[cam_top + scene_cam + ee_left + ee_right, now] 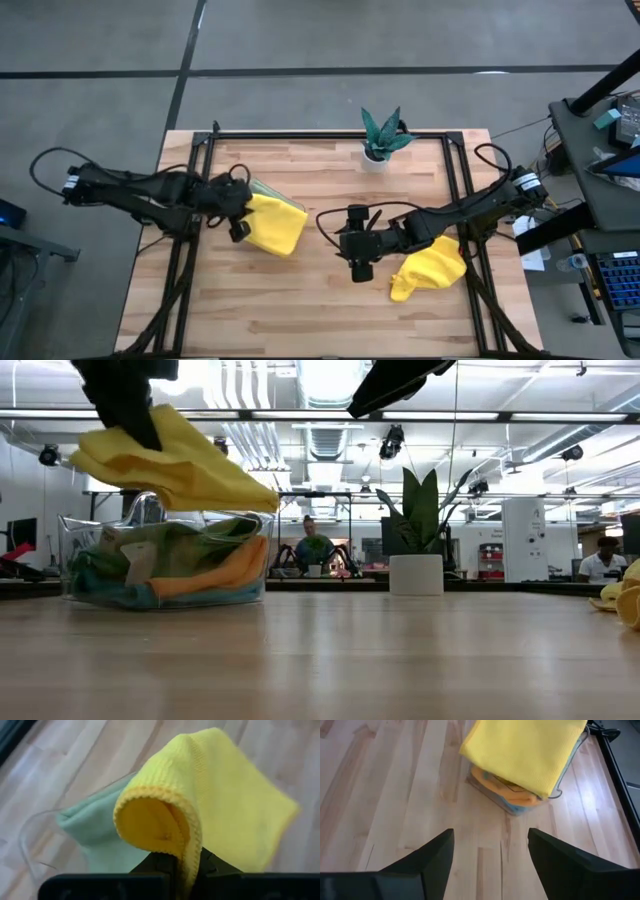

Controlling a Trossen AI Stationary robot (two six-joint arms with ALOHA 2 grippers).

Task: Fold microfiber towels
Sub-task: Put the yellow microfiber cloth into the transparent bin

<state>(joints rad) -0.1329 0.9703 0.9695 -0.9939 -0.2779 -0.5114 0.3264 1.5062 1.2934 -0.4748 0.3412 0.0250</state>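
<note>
Closed on a folded yellow microfiber towel (210, 805), our left gripper (238, 226) hangs over the clear plastic tray (75, 560). We should lower it squarely onto the stack; right gripper (360, 268) waits mid-tabletop, jaws open.

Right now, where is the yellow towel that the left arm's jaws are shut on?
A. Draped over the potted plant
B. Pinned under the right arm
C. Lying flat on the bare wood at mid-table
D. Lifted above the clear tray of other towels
D: the left gripper holds the yellow towel in the air above the clear tray; the low view shows it hanging over the tray's rim.
</note>
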